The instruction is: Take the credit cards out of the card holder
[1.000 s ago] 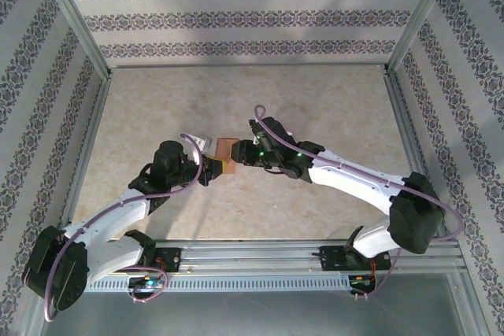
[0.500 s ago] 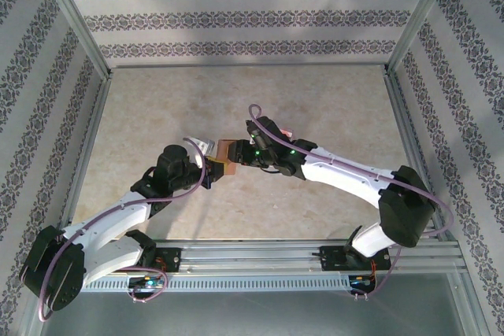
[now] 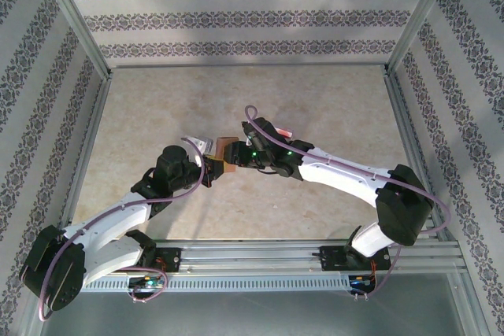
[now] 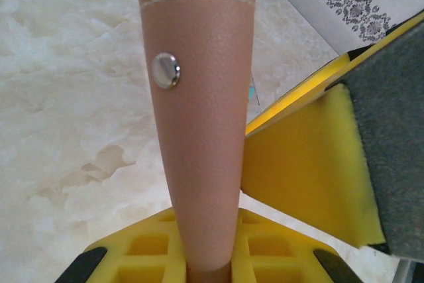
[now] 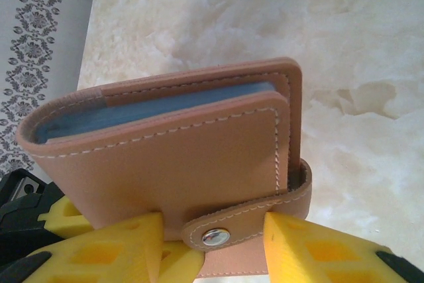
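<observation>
The left gripper (image 3: pixel 214 168) is pinching the card holder (image 5: pixel 172 157) by one edge, holding it above the middle of the tabletop (image 3: pixel 315 108). Over the last second the right gripper (image 5: pixel 212 225) has been sliding in and spreading. Its fingers are now straddling the snap strap (image 5: pixel 245 226) (still fastened) — so unfastening is coming first, the credit cards later.

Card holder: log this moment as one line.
card holder: closed, snapped | left gripper: shut on it | right gripper: astride strap, grip unclear
</observation>
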You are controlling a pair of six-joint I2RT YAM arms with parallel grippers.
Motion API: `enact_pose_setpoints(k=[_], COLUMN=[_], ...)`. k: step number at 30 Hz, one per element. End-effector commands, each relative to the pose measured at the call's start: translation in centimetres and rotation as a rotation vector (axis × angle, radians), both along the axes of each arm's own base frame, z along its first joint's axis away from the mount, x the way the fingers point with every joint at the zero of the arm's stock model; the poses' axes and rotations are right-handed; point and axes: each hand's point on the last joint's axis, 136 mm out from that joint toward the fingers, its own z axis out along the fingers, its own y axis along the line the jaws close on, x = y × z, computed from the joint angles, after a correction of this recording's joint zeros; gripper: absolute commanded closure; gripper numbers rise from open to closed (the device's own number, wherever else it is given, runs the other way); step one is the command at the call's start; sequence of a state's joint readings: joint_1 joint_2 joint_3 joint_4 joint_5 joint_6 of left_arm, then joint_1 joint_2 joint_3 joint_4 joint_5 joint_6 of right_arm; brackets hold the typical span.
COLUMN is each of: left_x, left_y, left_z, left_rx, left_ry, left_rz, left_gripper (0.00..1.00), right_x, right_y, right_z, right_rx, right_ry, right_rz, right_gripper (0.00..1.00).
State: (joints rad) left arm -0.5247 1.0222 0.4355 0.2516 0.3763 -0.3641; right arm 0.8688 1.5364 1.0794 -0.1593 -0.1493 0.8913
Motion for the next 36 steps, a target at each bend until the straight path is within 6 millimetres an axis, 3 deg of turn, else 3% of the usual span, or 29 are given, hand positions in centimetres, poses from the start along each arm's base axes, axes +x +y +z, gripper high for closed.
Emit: enact_pose_setpoints(k=[1,6,14,23,36], left_x=[-0.2,-0.8,-1.0,-0.8,-0.4], left_y=[-1.7,-2.0,-1.6,-1.3,-0.7], left_z=[3.8,3.6,3.6,3.2,2.9], left_rx=[-0.105,-0.098,-0.094,-0.076,-0.051], left_ry=[-0.109,-0.098,-0.105,-0.097,-0.084], left_rz=[-0.064,-0.103,-0.089,-0.064,-0.026], left_gripper=[0.98,0.98,0.98,0.99,1.0], right_x=[-0.8,0.0,0.2,0.2,0.2], right_y=[0.5,0.3,-0.5,-1.1,-2.0], right_z=[-0.2,-0.6,-2.1,-2.0,-1.5], right_rx=[0.01,-0.025,-0.079,-0.088,-0.093], right_ry=[-0.003,-0.027,-0.015,-0.025,-0.045], right_rz=[0.022,0.0,-0.024,-0.035,-0.043], right_gripper=[0.55,0.56,0.66,0.78,0.8])
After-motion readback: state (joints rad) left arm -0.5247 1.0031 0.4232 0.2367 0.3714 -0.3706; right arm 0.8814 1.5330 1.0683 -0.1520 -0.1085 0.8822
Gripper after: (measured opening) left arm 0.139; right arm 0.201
